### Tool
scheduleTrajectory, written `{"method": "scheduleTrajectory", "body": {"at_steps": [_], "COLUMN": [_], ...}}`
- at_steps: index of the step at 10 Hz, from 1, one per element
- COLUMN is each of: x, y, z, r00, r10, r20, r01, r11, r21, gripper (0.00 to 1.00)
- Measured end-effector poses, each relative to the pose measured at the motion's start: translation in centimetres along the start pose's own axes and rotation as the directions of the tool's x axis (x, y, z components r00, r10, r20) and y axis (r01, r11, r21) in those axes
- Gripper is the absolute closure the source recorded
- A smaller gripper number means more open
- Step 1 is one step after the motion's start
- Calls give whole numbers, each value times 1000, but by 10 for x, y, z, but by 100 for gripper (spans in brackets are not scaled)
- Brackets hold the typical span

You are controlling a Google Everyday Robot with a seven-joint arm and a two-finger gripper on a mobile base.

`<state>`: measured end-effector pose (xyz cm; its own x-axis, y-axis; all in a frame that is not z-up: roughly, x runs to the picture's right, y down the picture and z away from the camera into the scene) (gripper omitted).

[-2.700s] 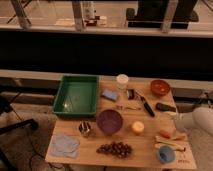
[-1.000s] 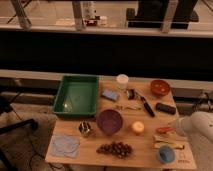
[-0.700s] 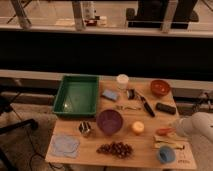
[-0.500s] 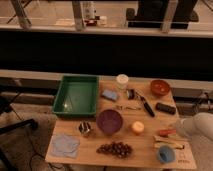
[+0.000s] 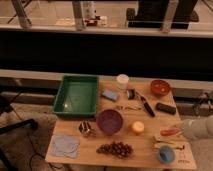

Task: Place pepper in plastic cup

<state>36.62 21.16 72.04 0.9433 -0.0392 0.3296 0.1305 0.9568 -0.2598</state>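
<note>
One pepper point(image 5: 170, 131) | just left of hand point(image 5: 184, 129) | grip: cannot tell | plastic cup point(image 5: 166, 155) near

Overall: dim, with a warm amber cast throughout.
Brightest: far floor along the top.
Darkest: black band across the middle, behind the table point(image 5: 142, 145).
Shadows: soft and faint, close under the purple bowl point(image 5: 109, 121) and green tray point(image 5: 76, 78).
Glare: small glints on the metal cup point(image 5: 85, 128).
Gripper point(image 5: 181, 130): pale against the dimness, at the table's near right edge.
</note>
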Motion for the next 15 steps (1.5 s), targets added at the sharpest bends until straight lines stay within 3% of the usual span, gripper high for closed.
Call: {"method": "scheduleTrajectory", "body": {"at_steps": [4, 7, 11, 15], "x": [-29, -49, -66, -86], "y": [7, 21, 49, 85], "z": [-44, -67, -85, -91], "r00": [999, 998, 997, 994], "r10": [4, 4, 13, 10], "r20": [44, 61, 77, 110], "r01": [-6, -7, -15, -8], "r11": [999, 999, 999, 1000], "r21": [47, 54, 35, -19], "gripper": [96, 96, 96, 96]}}
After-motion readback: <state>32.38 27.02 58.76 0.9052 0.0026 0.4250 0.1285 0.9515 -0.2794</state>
